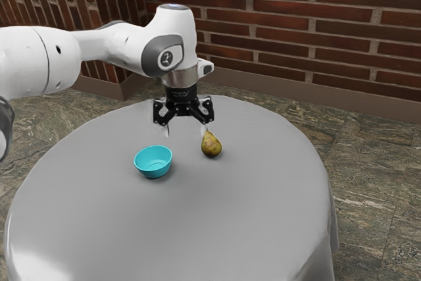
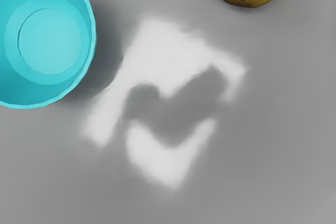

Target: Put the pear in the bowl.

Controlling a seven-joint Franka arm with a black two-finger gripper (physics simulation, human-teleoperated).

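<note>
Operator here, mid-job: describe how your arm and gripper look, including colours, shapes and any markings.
My arm is glossy white with rounded, tube-like segments, a dark grey patch bearing a small round emblem near the wrist, and a silvery collar below. The gripper is black with angular, jointed sides; its two slim fingers look pale towards the ends.

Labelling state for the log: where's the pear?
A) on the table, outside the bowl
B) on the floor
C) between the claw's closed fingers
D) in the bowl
A: the pear sits on the table with bare cloth between it and the bowl; the claw is open.
</note>
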